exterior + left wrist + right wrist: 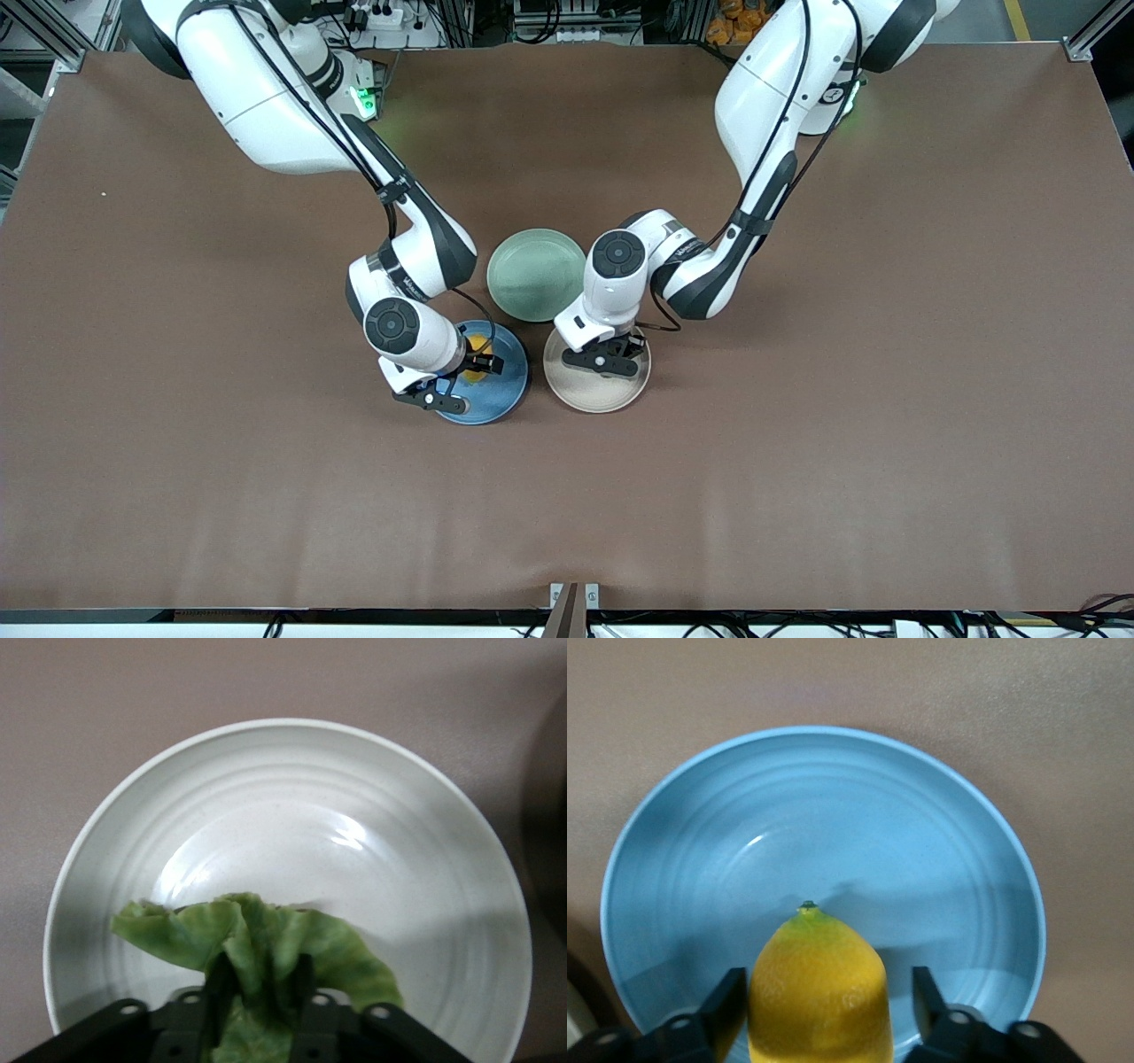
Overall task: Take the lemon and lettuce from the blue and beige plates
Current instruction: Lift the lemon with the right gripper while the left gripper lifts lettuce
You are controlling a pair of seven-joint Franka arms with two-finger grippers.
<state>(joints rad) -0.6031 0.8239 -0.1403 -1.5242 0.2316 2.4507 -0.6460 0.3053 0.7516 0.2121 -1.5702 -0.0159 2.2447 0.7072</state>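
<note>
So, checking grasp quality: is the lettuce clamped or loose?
Clamped: the left end effector has its fingers pinched on the lettuce, over the beige plate.

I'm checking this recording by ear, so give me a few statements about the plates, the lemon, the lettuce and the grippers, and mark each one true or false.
1. The left gripper is shut on the lettuce over the beige plate. True.
2. The lemon sits between the right gripper's fingers over the blue plate. True.
3. The green plate holds lettuce. False: nothing lies on it.
4. The green plate lies nearer the front camera than the blue plate. False: it lies farther.
5. The lemon is on the beige plate. False: it is over the blue one.
</note>
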